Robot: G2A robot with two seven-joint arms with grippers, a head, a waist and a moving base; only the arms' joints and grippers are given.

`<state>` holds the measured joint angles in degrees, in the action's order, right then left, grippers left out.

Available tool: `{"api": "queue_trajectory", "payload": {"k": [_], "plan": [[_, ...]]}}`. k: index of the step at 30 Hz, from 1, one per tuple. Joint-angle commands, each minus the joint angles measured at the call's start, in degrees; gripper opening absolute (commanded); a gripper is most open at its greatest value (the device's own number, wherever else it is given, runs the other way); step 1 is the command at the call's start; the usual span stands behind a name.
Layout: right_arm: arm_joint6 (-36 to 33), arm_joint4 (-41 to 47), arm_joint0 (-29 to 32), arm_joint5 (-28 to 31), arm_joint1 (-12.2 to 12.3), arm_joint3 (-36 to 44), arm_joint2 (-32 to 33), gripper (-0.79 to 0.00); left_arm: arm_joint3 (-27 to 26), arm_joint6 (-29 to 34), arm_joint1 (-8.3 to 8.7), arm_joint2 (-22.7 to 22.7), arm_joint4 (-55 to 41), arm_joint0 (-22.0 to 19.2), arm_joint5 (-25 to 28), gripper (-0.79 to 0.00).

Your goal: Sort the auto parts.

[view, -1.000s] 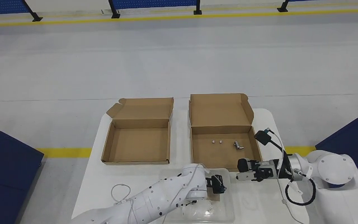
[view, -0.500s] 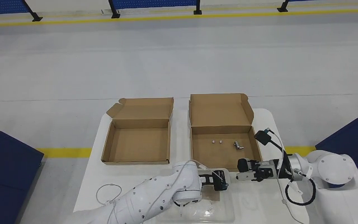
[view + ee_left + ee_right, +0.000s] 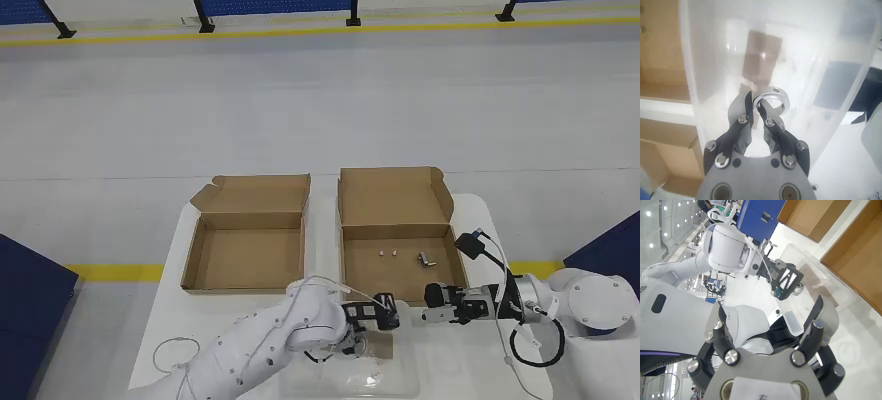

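Two cardboard boxes stand open side by side on the white desk (image 3: pixel 170 300). The left box (image 3: pixel 243 258) has a bare floor. The right box (image 3: pixel 375 278) holds three small metal parts (image 3: pixel 394 252) lying apart from one another across its middle. Nearer to me, at the desk's front edge, sits a clear plastic tray (image 3: pixel 405 382), and a brown cardboard piece (image 3: pixel 761 56) shows through it; I cannot tell whether it lies in the tray or under it. My left gripper (image 3: pixel 755 103) is closed narrowly on a silver shaft collar (image 3: pixel 769 94). One finger is inside the ring and the other presses on its outer wall, so the band is pinched between them. The collar has a small threaded hole in its side and is held roughly level. From above, my left gripper (image 3: pixel 385 315) is over the far end of the tray, near the front wall of the right box. My right wrist view shows the collar (image 3: pixel 797 291) hanging under that gripper, above the tray's rim (image 3: pixel 810 262). My right gripper (image 3: pixel 768 303) is spread wide and holds nothing. It hovers just beside the tray, in front of the right box and facing my left gripper, the two close together but apart.
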<state>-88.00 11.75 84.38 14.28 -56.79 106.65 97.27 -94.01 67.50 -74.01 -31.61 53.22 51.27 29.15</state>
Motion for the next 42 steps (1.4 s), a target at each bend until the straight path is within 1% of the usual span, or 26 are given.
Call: {"api": "queue_trajectory", "payload": {"k": [1, 3, 4, 6, 7, 9, 10, 12, 20, 21, 24, 25, 26, 28, 30, 31, 33, 35, 36, 37, 39, 42], "plan": [[0.0, 0.0, 0.0, 0.0, 0.0, 0.0, 0.0, 0.000, -2.3, -6.8, 2.05, -5.3, -1.6, 3.0, 6.7, -0.785], [0.0, 0.0, 0.0, 0.0, 0.0, 0.0, 0.0, 0.000, -2.5, -10.7, 3.45, -9.0, -2.0, 5.3, 11.0, -0.785], [0.0, 0.0, 0.0, 0.0, 0.0, 0.0, 0.0, 0.000, -3.0, -14.0, 4.46, -11.6, -2.1, 7.1, 15.1, -0.785], [0.0, 0.0, 0.0, 0.0, 0.0, 0.0, 0.0, 0.000, -3.0, -18.1, 5.55, -14.8, -2.0, 9.2, 18.9, -0.785], [0.0, 0.0, 0.0, 0.0, 0.0, 0.0, 0.0, 0.000, -3.1, -21.7, 6.23, -16.9, -2.3, 10.7, 22.5, -0.785], [0.0, 0.0, 0.0, 0.0, 0.0, 0.0, 0.0, 0.000, -2.4, -25.1, 6.92, -19.0, -1.9, 12.2, 25.7, -0.785], [0.0, 0.0, 0.0, 0.0, 0.0, 0.0, 0.0, 0.000, -2.3, -28.4, 7.27, -20.2, -2.1, 13.0, 28.5, -0.785], [0.0, 0.0, 0.0, 0.0, 0.0, 0.0, 0.0, 0.000, -2.3, -31.7, 7.62, -21.2, -1.2, 13.5, 28.9, -0.785], [0.0, 0.0, 0.0, 0.0, 0.0, 0.0, 0.0, 0.000, -2.3, -31.7, 7.62, -21.2, -1.2, 13.5, 28.9, -0.785], [0.0, 0.0, 0.0, 0.0, 0.0, 0.0, 0.0, 0.000, -2.1, -33.3, 7.59, -21.4, -2.2, 13.8, 28.3, -0.785], [0.0, 0.0, 0.0, 0.0, 0.0, 0.0, 0.0, 0.000, -1.2, -42.5, 7.79, -23.5, -4.8, 14.6, 28.9, -0.785], [0.0, 0.0, 0.0, 0.0, 0.0, 0.0, 0.0, 0.000, -1.3, -48.4, 8.04, -23.7, -5.7, 15.2, 28.9, -0.785], [0.0, 0.0, 0.0, 0.0, 0.0, 0.0, 0.0, 0.000, -1.8, -52.6, 8.34, -23.3, -5.5, 15.3, 28.9, -0.785], [0.0, 0.0, 0.0, 0.0, 0.0, 0.0, 0.0, 0.000, -0.5, -60.8, 9.17, -22.7, -4.2, 15.4, 28.9, -0.785], [0.0, 0.0, 0.0, 0.0, 0.0, 0.0, 0.0, 0.000, 0.1, -67.7, 9.95, -21.7, -2.2, 15.0, 28.9, -0.785], [0.0, 0.0, 0.0, 0.0, 0.0, 0.0, 0.0, 0.000, 1.0, -74.0, 10.59, -20.7, -1.1, 14.8, 28.9, -0.785], [0.0, 0.0, 0.0, 0.0, 0.0, 0.0, 0.0, 0.000, 3.1, -82.2, 11.67, -19.3, 2.4, 13.8, 28.9, -0.785], [0.0, 0.0, 0.0, 0.0, 0.0, 0.0, 0.0, 0.000, 4.5, -91.8, 12.61, -17.1, 5.4, 12.9, 28.9, -0.785], [0.0, 0.0, 0.0, 0.0, 0.0, 0.0, 0.0, 0.000, 5.0, -95.0, 12.92, -16.4, 6.8, 12.4, 28.9, -0.785], [0.0, 0.0, 0.0, 0.0, 0.0, 0.0, 0.0, 0.000, 6.2, -102.0, 13.50, -14.8, 9.5, 11.5, 28.9, -0.785], [0.0, 0.0, 0.0, 0.0, 0.0, 0.0, 0.0, 0.000, 7.8, -112.9, 14.35, -12.4, 15.5, 9.5, 28.9, -0.785], [0.0, 0.0, 0.0, 0.0, 0.0, 0.0, 0.0, 0.000, 7.8, -112.9, 14.35, -12.4, 15.5, 9.5, 28.9, -0.785]]}}
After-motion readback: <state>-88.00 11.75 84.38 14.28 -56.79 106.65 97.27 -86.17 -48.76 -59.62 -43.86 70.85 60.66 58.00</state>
